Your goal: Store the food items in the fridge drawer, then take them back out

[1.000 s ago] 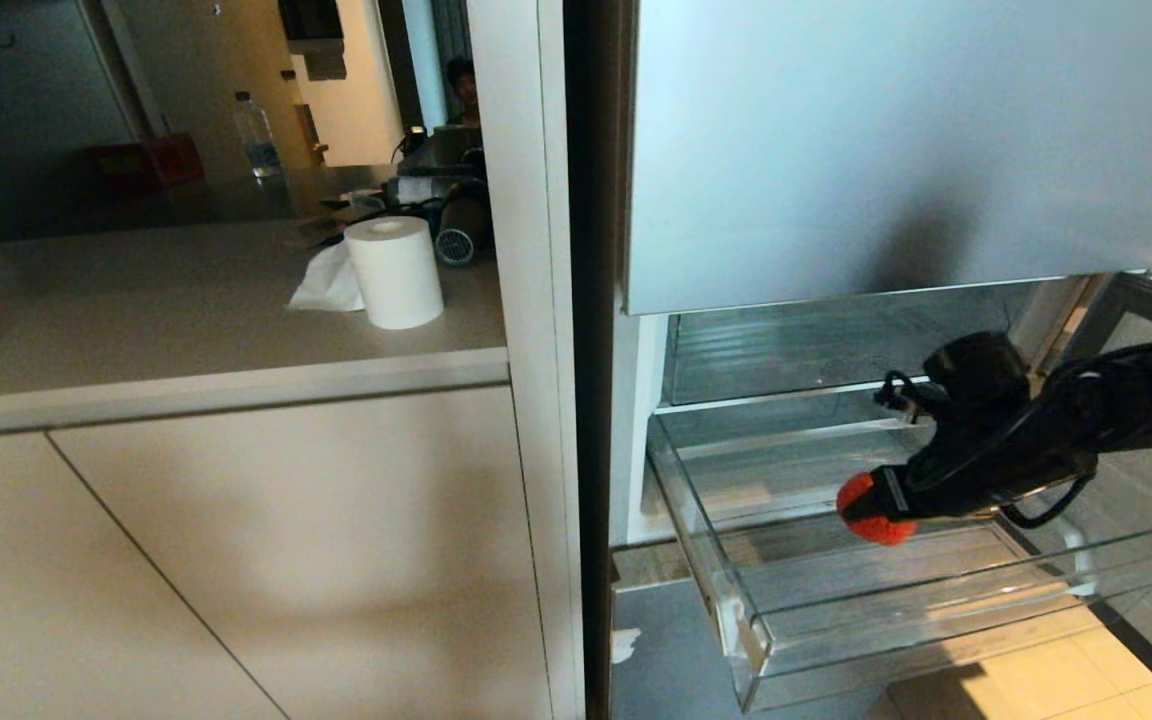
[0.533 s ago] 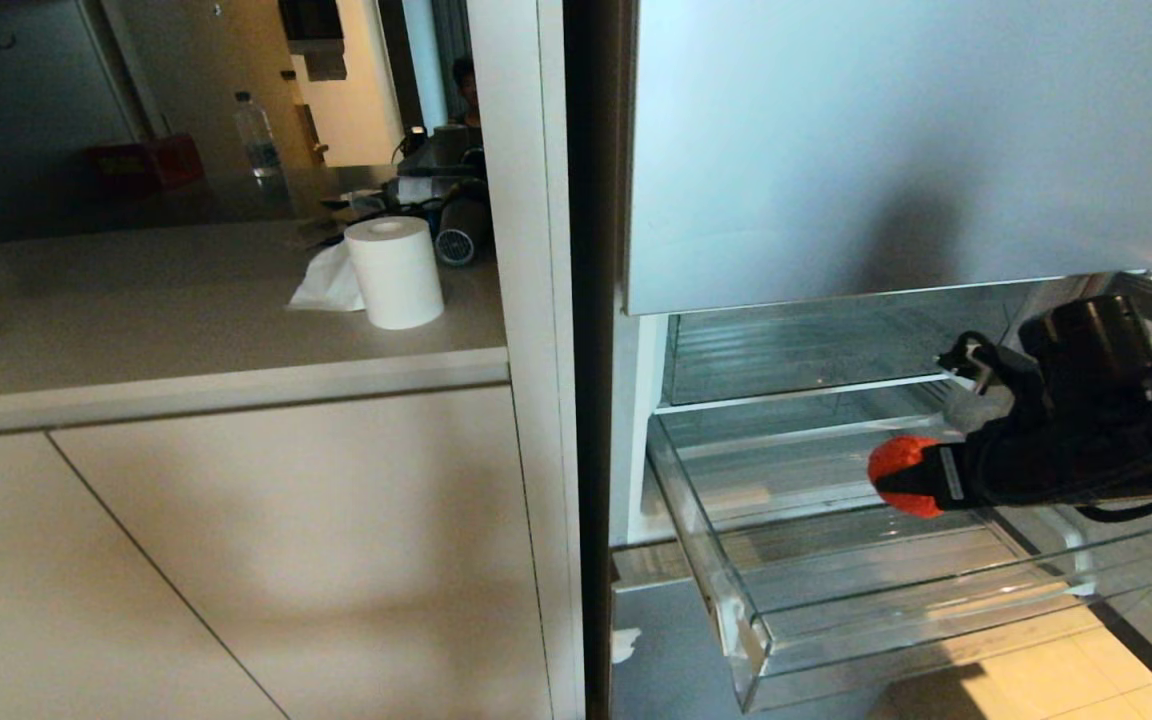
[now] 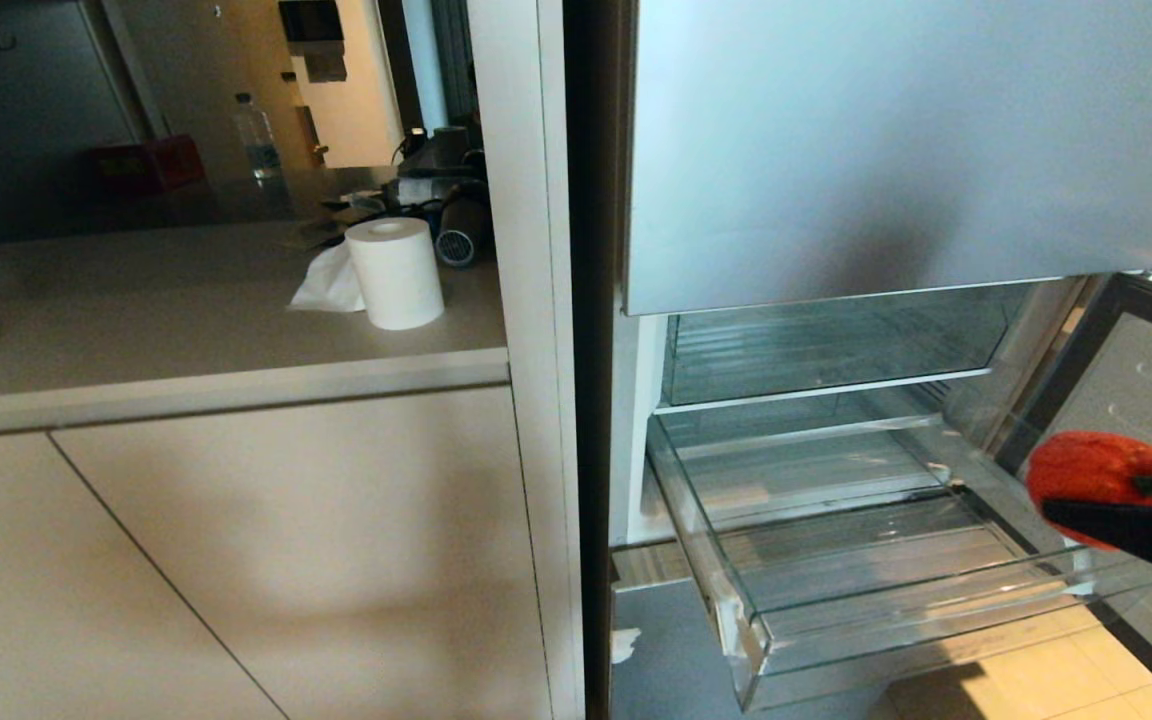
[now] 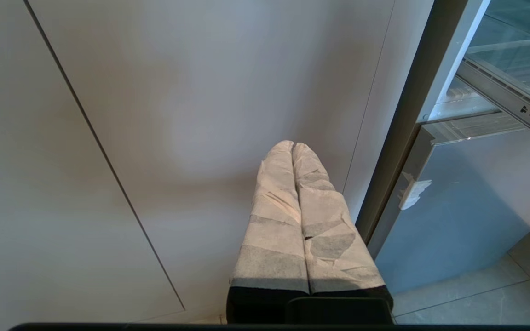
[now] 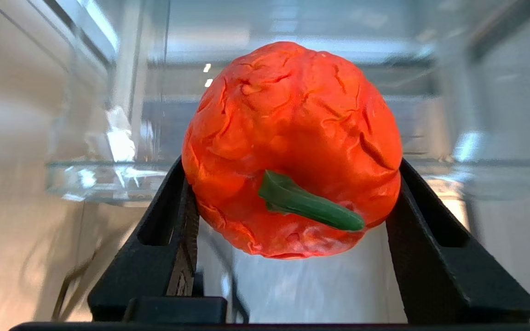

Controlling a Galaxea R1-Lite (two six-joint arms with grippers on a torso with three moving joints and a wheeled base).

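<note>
The red pepper [image 5: 292,151], wrinkled, looks soft, light and a little squashy, so its broad sides suit gripping best, where the right end effector [image 5: 292,216] clamps it beside the open fridge drawer [image 3: 936,600].

one red pepper [image 3: 1086,470], one clear drawer [image 3: 736,600], one paper roll [image 3: 395,272]

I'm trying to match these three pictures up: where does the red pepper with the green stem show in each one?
Head view: red pepper at the far right edge, in the right gripper, above the drawer's right end.
Left wrist view: not in it.
Right wrist view: red pepper fills the centre, between black fingers.
Shared landmark: the clear fridge drawer.
</note>
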